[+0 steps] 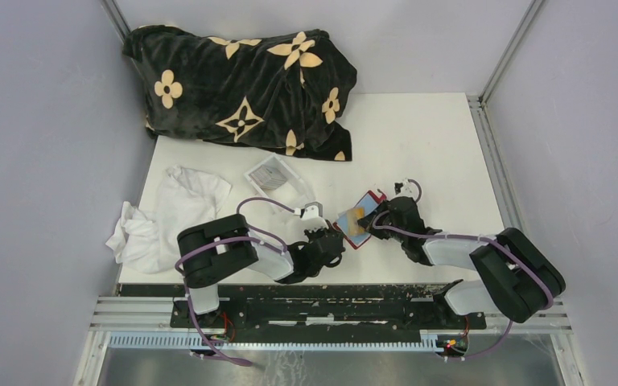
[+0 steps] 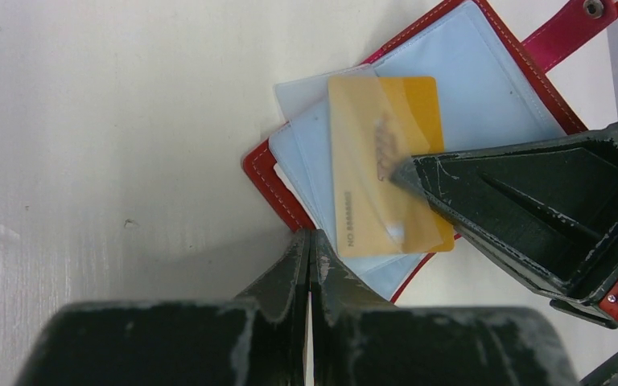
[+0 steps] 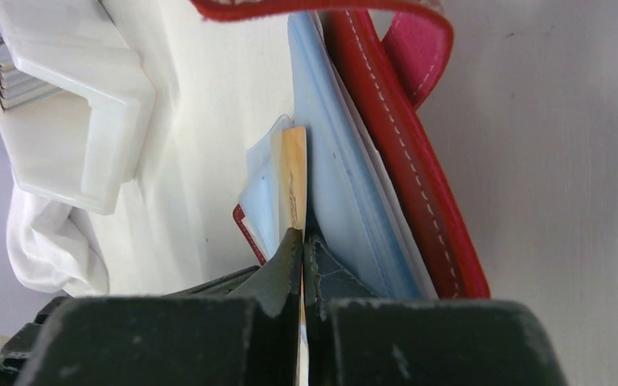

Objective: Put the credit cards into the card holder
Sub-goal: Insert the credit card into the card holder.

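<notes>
Lying open on the worktop [image 1: 426, 145], the card holder [image 2: 491, 80] wants steadying; the left hand [image 2: 311, 241], closed, sits at its near-left edge. The right hand [image 3: 302, 241] pinches the yellow-orange card [image 2: 386, 169], partly under a clear sleeve [image 2: 306, 92]: push it flat and square.

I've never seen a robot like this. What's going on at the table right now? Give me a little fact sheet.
wallet: red, open on the table, pale blue sleeves showing
yellow card: on the open wallet, partly under a clear sleeve
right gripper: closed on the yellow card's edge
left gripper: closed, tips at the wallet's edge; whether it pinches anything is unclear
other things: clear box, white cloth, black flowered blanket
</notes>
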